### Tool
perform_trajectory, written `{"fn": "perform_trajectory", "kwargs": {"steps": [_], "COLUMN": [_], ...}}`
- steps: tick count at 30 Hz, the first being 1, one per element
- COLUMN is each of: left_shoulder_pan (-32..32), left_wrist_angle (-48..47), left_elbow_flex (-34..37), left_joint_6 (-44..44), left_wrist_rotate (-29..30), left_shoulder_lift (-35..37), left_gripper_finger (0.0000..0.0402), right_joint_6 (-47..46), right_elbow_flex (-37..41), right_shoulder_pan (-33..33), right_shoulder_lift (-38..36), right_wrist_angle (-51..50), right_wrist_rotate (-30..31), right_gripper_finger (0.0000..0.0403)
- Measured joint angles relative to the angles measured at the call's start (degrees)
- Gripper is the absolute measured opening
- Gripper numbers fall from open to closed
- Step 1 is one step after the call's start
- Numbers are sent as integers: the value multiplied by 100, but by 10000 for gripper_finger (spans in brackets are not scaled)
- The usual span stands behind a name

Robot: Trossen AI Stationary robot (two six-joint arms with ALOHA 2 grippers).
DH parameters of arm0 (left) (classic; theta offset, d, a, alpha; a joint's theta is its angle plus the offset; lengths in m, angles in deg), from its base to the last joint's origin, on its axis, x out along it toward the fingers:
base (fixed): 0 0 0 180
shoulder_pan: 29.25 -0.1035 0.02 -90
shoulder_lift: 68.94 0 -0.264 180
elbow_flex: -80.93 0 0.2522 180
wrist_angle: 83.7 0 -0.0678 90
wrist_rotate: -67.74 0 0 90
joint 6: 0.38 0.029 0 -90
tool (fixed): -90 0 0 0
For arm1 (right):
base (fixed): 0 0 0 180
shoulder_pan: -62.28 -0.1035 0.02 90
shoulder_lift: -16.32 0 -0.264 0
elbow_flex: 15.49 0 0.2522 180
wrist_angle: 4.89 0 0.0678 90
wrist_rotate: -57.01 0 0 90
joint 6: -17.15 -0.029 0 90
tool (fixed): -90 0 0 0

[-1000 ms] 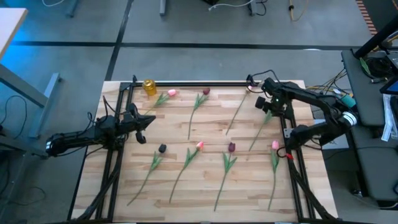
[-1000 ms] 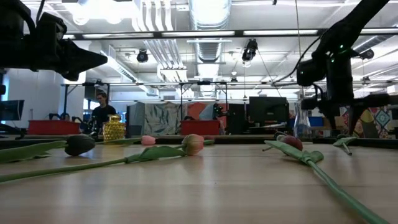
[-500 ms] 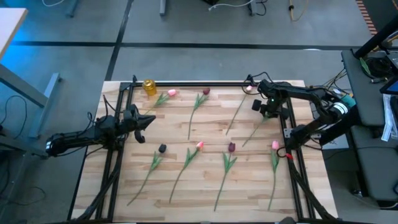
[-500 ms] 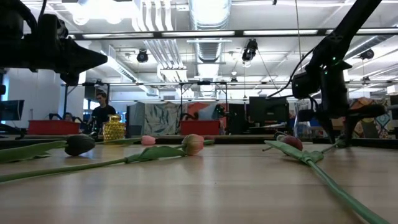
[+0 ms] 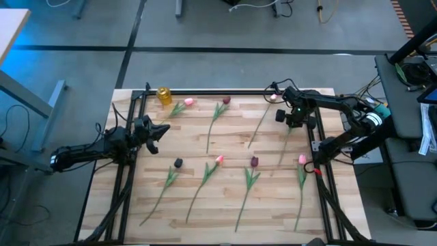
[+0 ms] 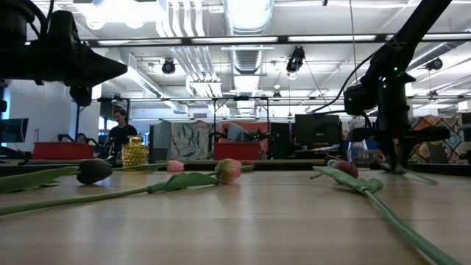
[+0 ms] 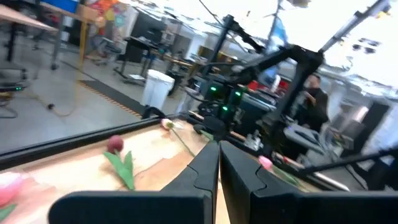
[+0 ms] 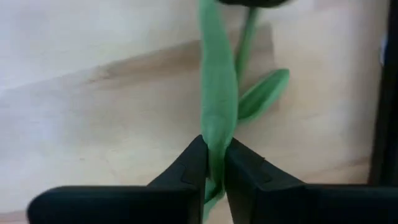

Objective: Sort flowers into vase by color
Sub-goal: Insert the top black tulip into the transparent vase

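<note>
Several flowers lie flat on the wooden table (image 5: 225, 205), some with pink heads (image 5: 219, 160) and some with maroon heads (image 5: 254, 161). A small amber vase (image 5: 164, 94) stands at the far left corner. My right gripper (image 5: 293, 117) points down near the table's far right and is shut on one flower's green stem (image 5: 285, 145). That flower's head is hidden under the gripper. My left gripper (image 5: 154, 130) hangs shut above the table's left side, holding nothing. My right gripper pinches the flower's green stem and long leaf (image 8: 216, 146) between its two fingers (image 8: 191, 167). It comes from above, pointing down, with the fingers across the stem. The rest of the stem (image 5: 283, 154) trails toward the near edge along the tabletop.
Black frame rails (image 5: 318, 147) run along the table's right and left sides, the right one close beside my right gripper. Another pink flower (image 5: 302, 158) lies near the right rail. In the low view, a person stands beyond the table behind the vase (image 6: 135, 153).
My right gripper has come down onto the flower and shut on its stem. The stem's free end has swung on the table, first toward the left edge and then back toward the right. My left gripper has rolled about its own axis in place.
</note>
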Motion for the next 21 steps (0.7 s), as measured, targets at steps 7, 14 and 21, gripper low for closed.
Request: {"fn": "perform_trajectory", "kwargs": {"steps": [7, 14, 21], "left_shoulder_pan": [0, 0, 0], "left_wrist_angle": [-7, -118, -274], "left_elbow_flex": [0, 0, 2], "left_joint_6": [-22, -2, 2], "left_wrist_rotate": [463, 768, 768], "left_shoulder_lift": [0, 1, -1], "left_gripper_finger": [0, 0, 0], "right_joint_6": [139, 639, 1418], "right_elbow_flex": [-15, -248, -453], "right_shoulder_pan": [-90, -489, -956], "right_shoulder_lift": [-742, -2086, -3269], "right_wrist_angle": [179, 762, 2477], "right_wrist_rotate": [-196, -100, 540], "right_gripper_finger": [19, 18, 18]}}
